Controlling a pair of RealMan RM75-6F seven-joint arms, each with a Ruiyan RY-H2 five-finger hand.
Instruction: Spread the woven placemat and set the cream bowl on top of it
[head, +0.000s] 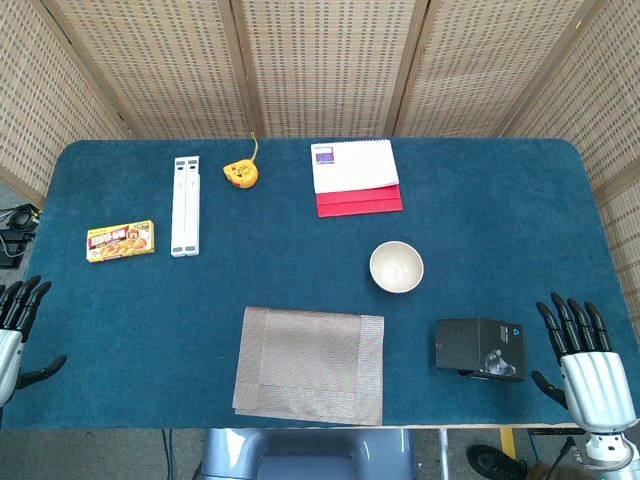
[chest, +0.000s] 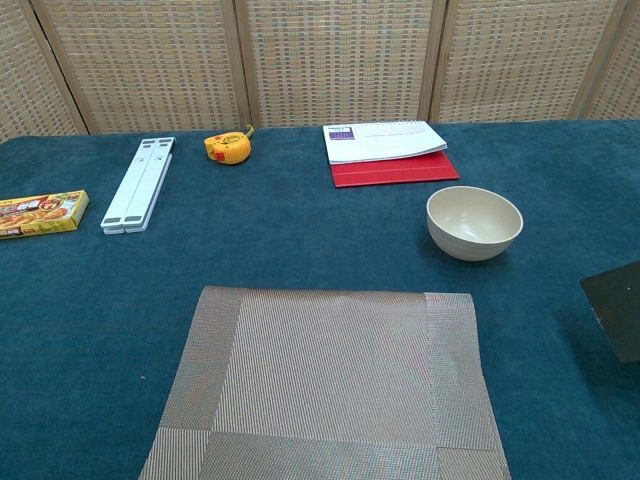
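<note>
A matt, fuzzy blue cloth covers the table (head: 500, 200). The placemat (chest: 330, 390) is a finely ribbed grey-brown weave. The cream bowl (chest: 474, 223) looks smooth with a soft sheen. Woven cane screens (chest: 340, 60) stand behind.
</note>
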